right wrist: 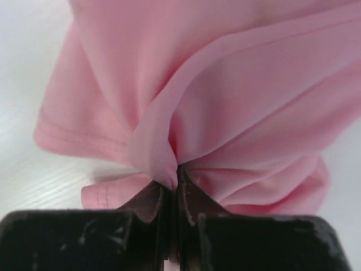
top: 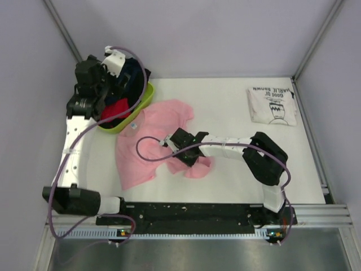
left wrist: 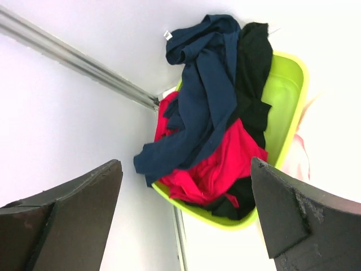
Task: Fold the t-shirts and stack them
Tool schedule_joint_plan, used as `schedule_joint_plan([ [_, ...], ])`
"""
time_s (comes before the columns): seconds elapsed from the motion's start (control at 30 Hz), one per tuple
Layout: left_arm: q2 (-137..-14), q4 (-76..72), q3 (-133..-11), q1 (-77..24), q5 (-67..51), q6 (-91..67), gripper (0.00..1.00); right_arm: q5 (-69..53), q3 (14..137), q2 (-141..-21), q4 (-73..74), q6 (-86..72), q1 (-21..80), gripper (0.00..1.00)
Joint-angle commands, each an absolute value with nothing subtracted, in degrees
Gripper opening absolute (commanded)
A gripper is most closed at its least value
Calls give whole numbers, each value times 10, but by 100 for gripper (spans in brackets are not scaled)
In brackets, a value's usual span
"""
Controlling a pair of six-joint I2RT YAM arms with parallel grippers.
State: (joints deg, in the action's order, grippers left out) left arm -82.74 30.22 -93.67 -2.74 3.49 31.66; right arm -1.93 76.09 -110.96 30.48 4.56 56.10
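From above, the right gripper [top: 187, 155] and its arm [top: 225, 148] cover the middle of the plain light-pink cloth t-shirt [top: 141, 164]. At the right wrist that shirt runs off the top and right edges, its pinched fold lost between the fingers [right wrist: 144, 206]. Heaped navy, red and black clothes [left wrist: 203, 96] hide the lime-green plastic basket's [left wrist: 287, 96] floor.

You are working in a robot test cell, a lab and not a home. Around the right tool [right wrist: 174, 183] lies a bare white desk [top: 225, 101], boxed in by plain grey wall panels [top: 197, 34] on metal posts [top: 61, 28]. Behind the tool, both arms [top: 225, 148] are bolted to a black rail [top: 192, 212], trailing purple cables [top: 137, 150].
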Motion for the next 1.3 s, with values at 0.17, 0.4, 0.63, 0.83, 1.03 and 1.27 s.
schedule_joint_plan([
  [0.17,-707,403,-815,-25,-39,305,99,303,845,-1071,391,100,300,0],
  [0.4,-686,410,-786,-25,-60,295,99,68,1217,-1203,263,181,335,4],
  [0.63,-682,395,-754,-25,-72,291,99,-12,1095,-1110,180,203,376,99],
  [0.83,-700,381,-751,-25,-85,277,99,-25,914,-1011,133,139,350,99],
  [1.03,-699,377,-744,-25,-91,277,99,-35,972,-1153,269,106,340,91],
  [1.27,-686,375,-730,-25,-79,284,99,14,1128,-1318,359,91,332,92],
])
